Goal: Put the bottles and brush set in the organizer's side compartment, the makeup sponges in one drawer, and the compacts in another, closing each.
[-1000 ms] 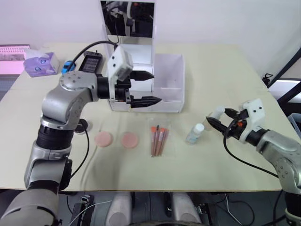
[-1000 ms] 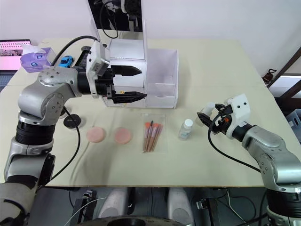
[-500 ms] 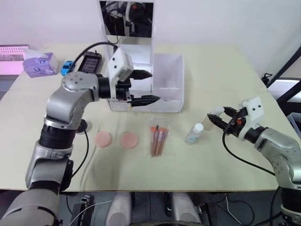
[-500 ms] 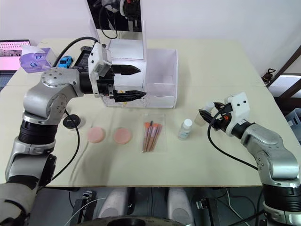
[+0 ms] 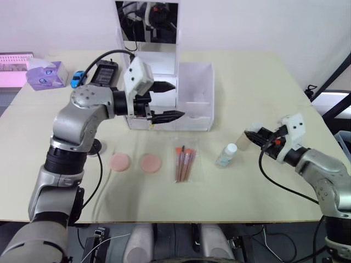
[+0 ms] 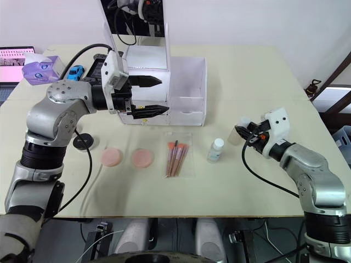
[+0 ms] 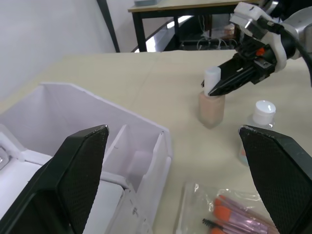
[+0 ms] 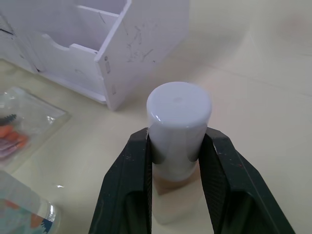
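Note:
My right gripper (image 5: 256,137) is shut on the neck of the slim beige bottle (image 8: 178,113), which stands upright at the table's right. The clear bluish bottle (image 5: 226,155) stands just to its left. The brush set (image 5: 184,163) lies flat in front of the organizer (image 5: 164,104), whose side compartment (image 5: 196,90) is the right-hand part. Two pink makeup sponges (image 5: 120,161) (image 5: 150,163) lie left of the brushes. One black compact (image 6: 83,142) sits partly behind my left arm. My left gripper (image 5: 167,101) hovers open in front of the organizer's drawers, holding nothing.
An upright mirror (image 5: 148,22) rises from the organizer's back. At the far left stand a pale purple tissue box (image 5: 48,74), a blue toy car (image 5: 79,77) and a black device (image 5: 105,71) with a cable. A wooden-topped table with black legs stands beyond the table's right edge (image 7: 185,9).
My right gripper, open around the beige bottle before, has shut on it. The left arm has drawn back slightly from the organizer, still open.

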Robot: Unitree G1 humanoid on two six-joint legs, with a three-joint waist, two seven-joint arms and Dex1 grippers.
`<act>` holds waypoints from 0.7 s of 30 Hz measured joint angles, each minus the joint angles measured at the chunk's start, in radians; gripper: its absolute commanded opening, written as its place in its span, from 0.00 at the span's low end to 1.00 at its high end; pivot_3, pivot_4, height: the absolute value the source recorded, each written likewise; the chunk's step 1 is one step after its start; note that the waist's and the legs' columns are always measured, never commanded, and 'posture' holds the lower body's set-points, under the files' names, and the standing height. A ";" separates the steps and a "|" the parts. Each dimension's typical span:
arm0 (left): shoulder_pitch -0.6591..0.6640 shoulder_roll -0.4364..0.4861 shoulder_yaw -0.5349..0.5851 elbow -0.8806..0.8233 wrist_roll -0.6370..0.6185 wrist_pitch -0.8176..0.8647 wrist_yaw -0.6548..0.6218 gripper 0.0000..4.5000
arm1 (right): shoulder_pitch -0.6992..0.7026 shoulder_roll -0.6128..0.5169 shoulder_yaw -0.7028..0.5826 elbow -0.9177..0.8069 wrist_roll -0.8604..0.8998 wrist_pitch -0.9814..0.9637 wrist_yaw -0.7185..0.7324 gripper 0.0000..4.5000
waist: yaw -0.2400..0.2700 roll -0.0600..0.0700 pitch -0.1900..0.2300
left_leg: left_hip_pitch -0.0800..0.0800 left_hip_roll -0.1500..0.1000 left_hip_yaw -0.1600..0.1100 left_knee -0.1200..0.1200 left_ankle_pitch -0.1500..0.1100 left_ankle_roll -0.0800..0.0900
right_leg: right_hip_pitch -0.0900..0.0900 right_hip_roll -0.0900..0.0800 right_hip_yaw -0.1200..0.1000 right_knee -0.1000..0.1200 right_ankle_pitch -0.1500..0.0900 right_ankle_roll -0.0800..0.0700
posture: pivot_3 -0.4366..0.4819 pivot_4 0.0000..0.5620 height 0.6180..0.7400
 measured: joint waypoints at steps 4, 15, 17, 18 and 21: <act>0.011 0.002 0.000 0.002 0.001 -0.010 0.004 1.00 | -0.025 -0.010 -0.040 -0.019 0.059 0.034 0.015 0.23 | -0.002 0.000 0.000 | 0.000 0.000 0.000 0.000 0.000 0.000 | 0.000 0.000 0.000 0.000 0.000 0.000 | 0.48 0.27 1.00; 0.095 0.052 0.046 0.006 0.019 -0.018 0.053 1.00 | -0.461 -0.101 0.093 0.035 0.138 0.183 0.109 0.23 | -0.032 0.001 0.001 | 0.001 0.004 0.002 -0.001 0.000 0.000 | -0.003 0.003 0.002 0.001 0.001 -0.002 | 0.48 0.27 1.00; 0.129 0.068 0.066 -0.008 0.019 -0.015 0.070 1.00 | -0.574 -0.093 0.167 0.099 0.112 0.179 0.145 0.23 | -0.029 0.001 0.001 | 0.000 0.006 0.002 -0.002 0.000 0.000 | -0.004 0.006 0.002 0.001 0.002 -0.002 | 0.48 0.27 1.00; 0.149 0.072 0.081 -0.020 0.018 -0.013 0.081 1.00 | -0.626 -0.081 0.200 0.138 0.092 0.165 0.164 0.23 | -0.028 0.001 0.001 | 0.000 0.006 0.002 -0.002 0.000 0.000 | -0.004 0.007 0.002 0.001 0.002 -0.003 | 0.48 0.27 1.00; 0.200 0.088 0.100 -0.065 0.018 -0.004 0.107 1.00 | -0.735 -0.032 0.288 0.269 0.025 0.112 0.219 0.23 | -0.023 0.001 0.001 | -0.001 0.007 0.002 -0.003 0.000 0.000 | -0.005 0.007 0.002 0.001 0.002 -0.003 | 0.48 0.27 1.00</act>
